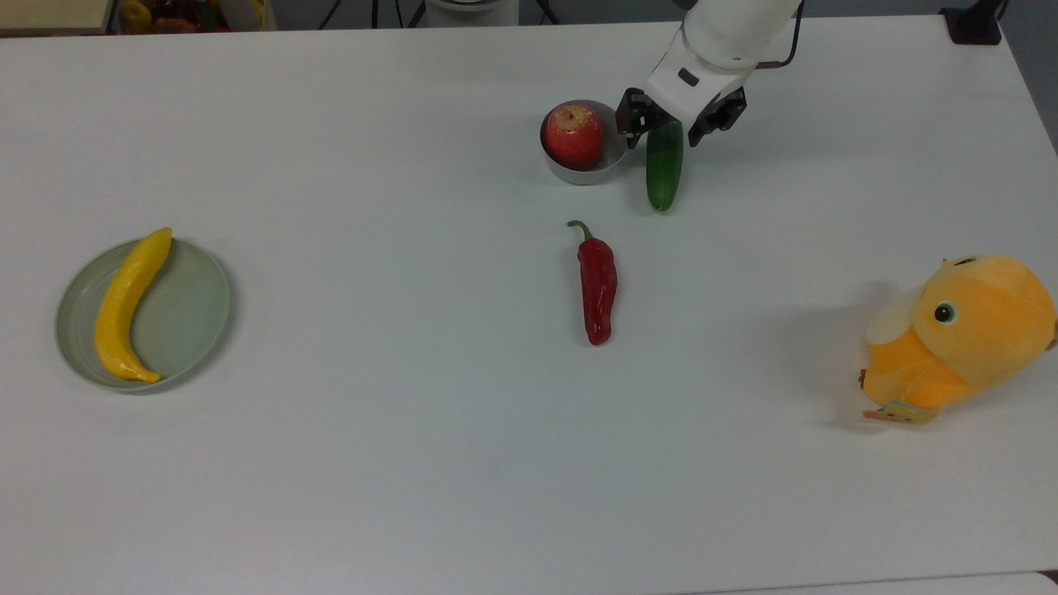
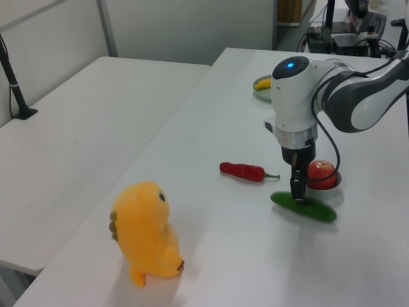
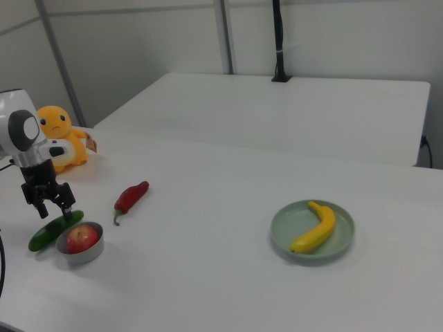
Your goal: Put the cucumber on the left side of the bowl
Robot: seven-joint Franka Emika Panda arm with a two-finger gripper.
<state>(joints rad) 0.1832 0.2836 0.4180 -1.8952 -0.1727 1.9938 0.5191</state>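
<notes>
Taking the grey metal bowl (image 1: 584, 154) as our landmark and reading the top view from its left to its right: well off to the top view's left of it we see the pale green plate (image 1: 190, 318) carrying the banana (image 1: 126, 304). The bowl holds a red apple (image 1: 574, 134). Below it lies the red chili pepper (image 1: 597, 283). Just beside the bowl, on the top view's right, the cucumber (image 1: 664, 165) lies flat on the table. Our gripper (image 1: 680, 126) straddles its far end with jaws spread wide, holding nothing. Far right sits the orange plush toy (image 1: 961, 332). We judge the placement done; only withdrawing remains.
</notes>
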